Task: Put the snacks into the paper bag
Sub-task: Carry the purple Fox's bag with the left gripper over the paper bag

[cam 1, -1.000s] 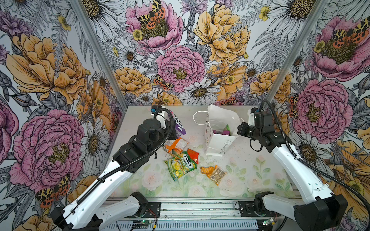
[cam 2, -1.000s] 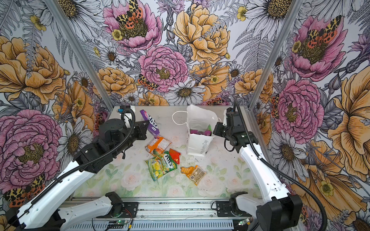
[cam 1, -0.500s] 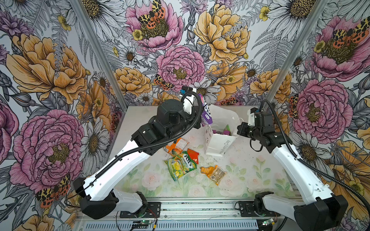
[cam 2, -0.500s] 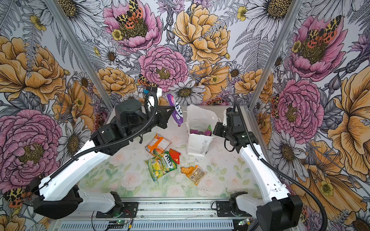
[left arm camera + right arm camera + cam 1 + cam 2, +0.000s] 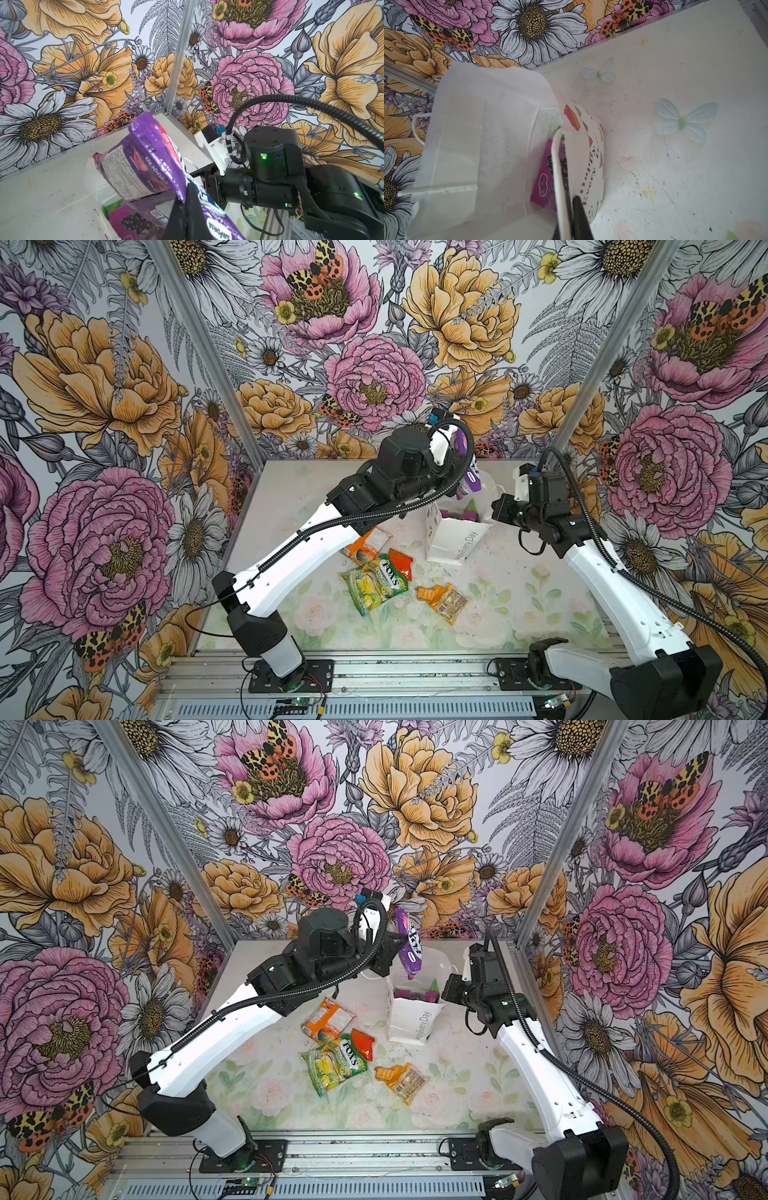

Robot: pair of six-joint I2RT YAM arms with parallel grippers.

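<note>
- Type of place: robot test cell in a lab or workshop, not a home or a shop.
- Enclosure: floral-printed wall panels (image 5: 374,377) on three sides, joined at bare aluminium corner posts (image 5: 210,352). It is a built booth, not a room.
- Work surface: one small table top (image 5: 519,614) with a pale flower print, scuffed and speckled with dark marks.
- Front edge: aluminium rail (image 5: 415,676) with a slotted vent panel (image 5: 353,711) below it.
- Fixed equipment: left arm (image 5: 299,560) and right arm (image 5: 615,593), white and black, each on a black base plate (image 5: 291,674) on the rail.
- Wiring: black corrugated conduit (image 5: 311,101) along the arms, loose thin cables, and a small circuit board (image 5: 297,700) with a green light.
</note>
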